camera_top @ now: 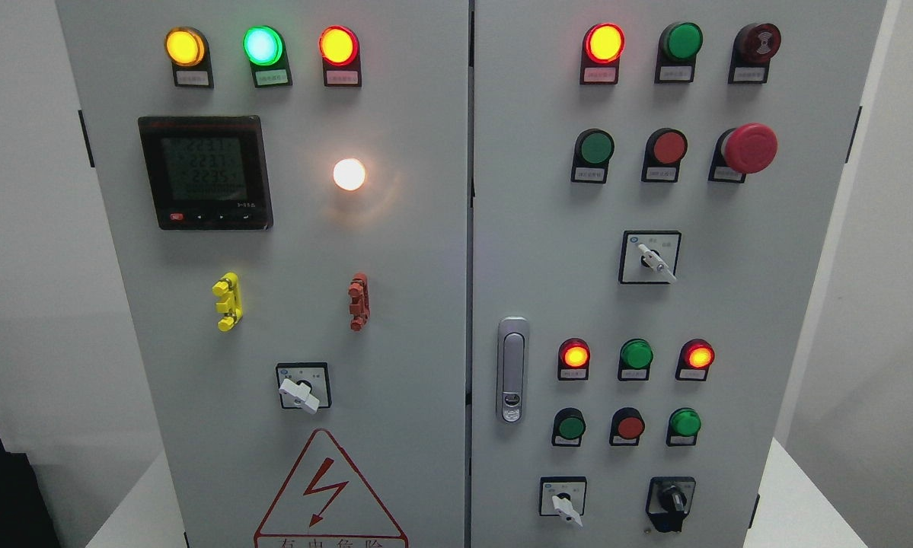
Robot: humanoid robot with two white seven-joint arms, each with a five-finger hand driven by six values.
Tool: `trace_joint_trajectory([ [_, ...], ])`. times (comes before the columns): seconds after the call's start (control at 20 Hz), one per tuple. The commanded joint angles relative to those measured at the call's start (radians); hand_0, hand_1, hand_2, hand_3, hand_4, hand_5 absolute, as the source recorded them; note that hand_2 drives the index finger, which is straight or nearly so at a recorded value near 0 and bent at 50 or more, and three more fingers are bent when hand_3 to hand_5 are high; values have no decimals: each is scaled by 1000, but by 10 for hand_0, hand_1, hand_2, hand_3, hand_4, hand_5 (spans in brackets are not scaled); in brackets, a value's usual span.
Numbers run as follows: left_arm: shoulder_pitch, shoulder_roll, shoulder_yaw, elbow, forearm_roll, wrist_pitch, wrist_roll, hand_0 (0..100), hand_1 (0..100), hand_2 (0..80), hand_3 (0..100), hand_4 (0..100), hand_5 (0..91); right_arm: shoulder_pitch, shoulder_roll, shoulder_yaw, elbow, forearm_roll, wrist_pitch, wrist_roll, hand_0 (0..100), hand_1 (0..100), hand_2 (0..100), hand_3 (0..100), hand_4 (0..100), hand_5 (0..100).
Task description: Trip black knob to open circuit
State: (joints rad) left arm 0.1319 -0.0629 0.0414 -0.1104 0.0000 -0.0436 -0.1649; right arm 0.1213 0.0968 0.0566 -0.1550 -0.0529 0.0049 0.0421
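Pale walls behind; grey two-door electrical cabinet fills the head view, standing on a white surface.

Left door: amber lamp, green lamp and red lamp in the top row, all lit; digital meter below them; white lamp glowing to its right; yellow terminal block and red terminal block at mid height; white-handled selector beneath; high-voltage warning triangle at the bottom edge.

Right door: red mushroom stop button upper right; white-handled rotary switch below it; door latch near the centre seam; a second white selector low down.

Task item: black knob, bottom right of the right door, just right of that low white selector and below the small green button. Its pointer looks near upright, slightly tilted; exact position marks too small to read.

Hands: neither arm nor hand shows, so finger state cannot be told.

Governing relation: the knob lies low and right of the centre seam, so the right arm, entering from the lower right, is judged nearer. Approach would be straight at the door face, fingers across the knob's ridge, then a twist. Task judged not yet begun
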Motion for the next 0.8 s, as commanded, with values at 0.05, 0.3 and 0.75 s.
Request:
trace_joint_trajectory([
  [0.05, 0, 0, 0, 0, -23, 4, 1, 120, 389, 0, 0, 0, 0, 0, 11, -8, -35, -2, -3, -1, 0, 19, 0, 0, 0, 0],
  [0.3, 0, 0, 0, 0, -23, 5, 1, 120, 389, 0, 0, 0, 0, 4, 21, -8, -72, -1, -37, -2, 0, 14, 0, 0, 0, 0],
  [0.75, 0, 0, 0, 0, -23, 4, 1, 120, 389, 0, 0, 0, 0, 18, 23, -3, -184, 1, -150, -18, 0, 11, 0, 0, 0, 0],
])
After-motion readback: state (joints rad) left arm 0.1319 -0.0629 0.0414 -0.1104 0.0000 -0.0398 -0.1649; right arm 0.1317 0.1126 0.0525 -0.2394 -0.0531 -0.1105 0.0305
